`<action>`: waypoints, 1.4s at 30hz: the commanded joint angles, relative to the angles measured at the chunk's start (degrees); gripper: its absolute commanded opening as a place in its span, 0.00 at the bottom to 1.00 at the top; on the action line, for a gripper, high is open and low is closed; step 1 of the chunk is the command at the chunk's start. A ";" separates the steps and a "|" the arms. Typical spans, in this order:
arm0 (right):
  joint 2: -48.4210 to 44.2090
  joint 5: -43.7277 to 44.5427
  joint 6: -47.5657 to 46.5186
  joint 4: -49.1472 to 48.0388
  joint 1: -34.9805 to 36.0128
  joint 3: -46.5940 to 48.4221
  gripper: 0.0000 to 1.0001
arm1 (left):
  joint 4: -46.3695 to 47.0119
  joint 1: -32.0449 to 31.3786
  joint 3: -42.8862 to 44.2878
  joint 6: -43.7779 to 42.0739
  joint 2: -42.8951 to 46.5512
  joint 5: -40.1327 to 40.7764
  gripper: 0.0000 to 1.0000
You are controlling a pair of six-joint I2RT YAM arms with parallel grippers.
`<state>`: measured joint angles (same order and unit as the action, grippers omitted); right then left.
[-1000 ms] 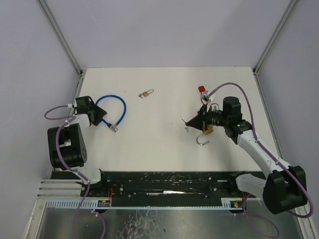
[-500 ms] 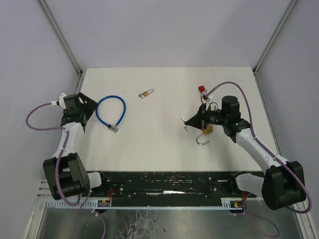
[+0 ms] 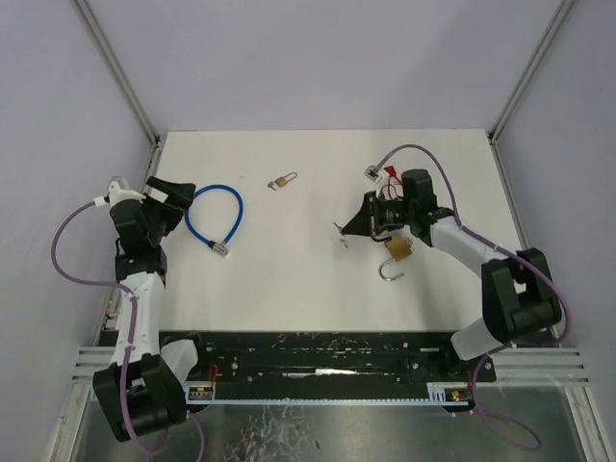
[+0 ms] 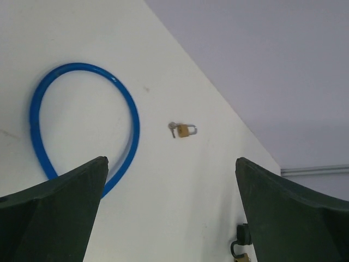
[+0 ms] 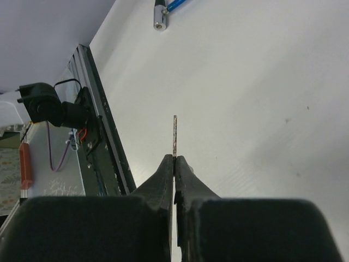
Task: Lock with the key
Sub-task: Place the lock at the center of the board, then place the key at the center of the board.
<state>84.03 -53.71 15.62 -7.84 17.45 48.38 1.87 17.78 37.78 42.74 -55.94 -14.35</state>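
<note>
My right gripper (image 3: 348,230) (image 5: 174,157) is shut on a thin metal key (image 5: 174,134), whose blade sticks out past the fingertips toward the left. The key (image 3: 340,232) hangs above the table, left of and slightly beyond a brass padlock (image 3: 397,250). The padlock lies flat with its shackle (image 3: 389,273) swung open. My left gripper (image 3: 178,206) (image 4: 170,159) is open and empty at the table's left side, beside a blue cable lock (image 3: 218,214) (image 4: 134,117). The brass padlock (image 4: 243,255) peeks in at the bottom of the left wrist view.
A small brass padlock (image 3: 282,180) (image 4: 186,130) with a key in it lies at the far middle. A red tag (image 3: 390,174) sits behind the right arm. The cable lock's metal end (image 3: 220,248) (image 5: 159,16) points toward the table's middle. Grey walls close in three sides.
The left gripper has opened wide and its arm has stretched up along the left edge. The right gripper, still holding the key, has moved left and away from the brass padlock.
</note>
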 commanded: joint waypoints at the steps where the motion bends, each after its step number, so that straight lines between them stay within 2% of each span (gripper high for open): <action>1: 9.48 -2.44 0.91 2.88 4.36 11.75 0.01 | 5.56 0.31 -0.74 2.35 3.40 -6.37 1.00; 5: 22.12 -1.38 1.51 6.14 9.97 23.65 0.00 | 2.67 0.23 -2.50 2.17 8.00 -7.53 1.00; 11: 41.13 2.64 7.00 5.74 16.72 44.15 0.00 | -1.70 0.18 -2.84 -2.04 13.31 -11.80 1.00; 16: 52.45 5.66 13.55 0.89 20.58 57.20 0.00 | -7.00 0.18 -1.27 -2.25 14.98 -14.66 1.00; 17: 53.95 6.78 13.95 0.15 21.52 59.11 0.02 | -7.53 0.16 -1.00 -1.92 14.93 -15.31 1.00; 22: 58.50 8.76 15.90 -4.40 25.32 65.52 0.32 | -7.15 -0.12 0.01 0.38 15.76 -17.11 1.00; 24: 57.71 6.56 15.95 -5.40 25.40 66.38 0.43 | -7.48 -0.13 0.90 -0.03 16.56 -16.97 1.00; 26: 54.76 5.05 13.00 -2.79 24.51 66.06 0.49 | -7.57 -0.46 1.19 -0.05 17.54 -16.35 1.00; 31: 43.53 -1.38 3.38 4.06 18.07 58.65 0.51 | -6.90 -1.69 -1.85 1.77 20.63 -14.78 1.00; 34: 34.99 -3.33 -8.66 14.59 14.27 53.47 0.51 | -2.42 -2.09 -6.08 7.56 19.69 -16.25 1.00; 37: 26.67 -0.40 -24.39 29.29 11.97 49.14 0.54 | 11.40 -2.22 -12.45 18.07 17.23 -20.70 1.00; 39: 20.95 2.55 -31.48 35.51 10.85 44.78 0.56 | 17.60 -3.16 -13.64 20.02 13.98 -22.85 1.00; 42: 11.07 6.98 -36.21 39.25 8.84 35.21 0.58 | 12.19 -9.96 -8.36 12.15 8.46 -20.39 1.00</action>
<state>105.27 -50.59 -5.61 18.44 25.89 92.23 7.44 14.44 24.82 56.82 -42.89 -33.32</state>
